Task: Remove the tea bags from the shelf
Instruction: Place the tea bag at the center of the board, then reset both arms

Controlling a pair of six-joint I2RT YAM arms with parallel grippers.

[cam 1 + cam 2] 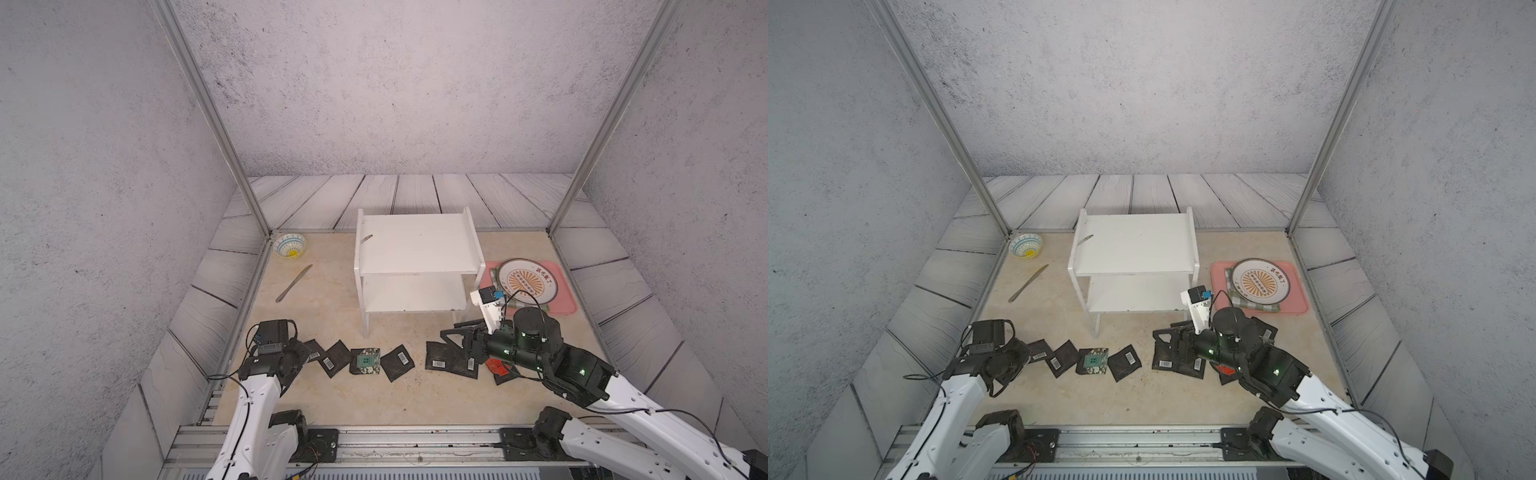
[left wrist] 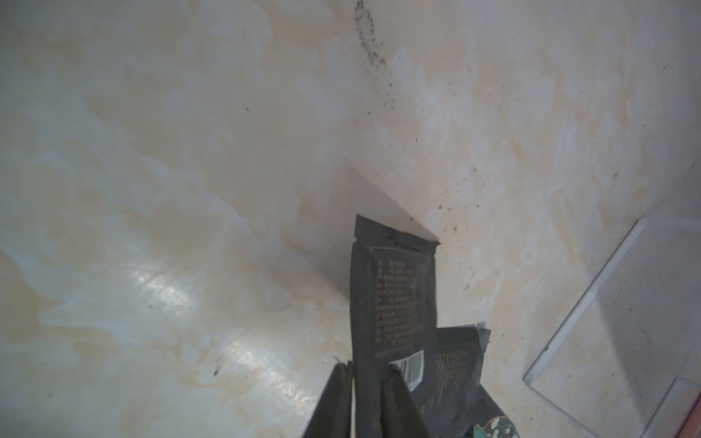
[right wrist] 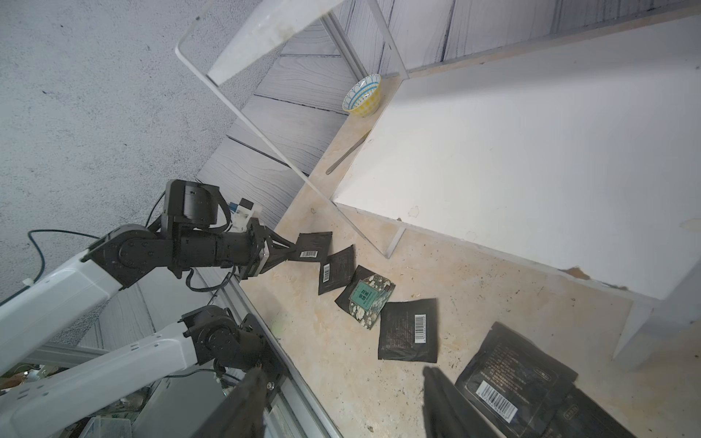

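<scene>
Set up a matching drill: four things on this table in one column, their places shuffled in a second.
1. bowl
2. knife
3. plate
4. green-printed tea bag

A. on the pink tray
B. far left corner of the tabletop
C. on the tabletop in front of the shelf, on the robot's side
D. lying diagonally on the tabletop, left of the shelf

Pairs: 1-B, 2-D, 3-A, 4-C

Black tea bags (image 1: 398,363) with white barcodes, a green floral sachet (image 1: 365,360), white shelf (image 1: 415,243), pink tray (image 1: 567,300).
</scene>
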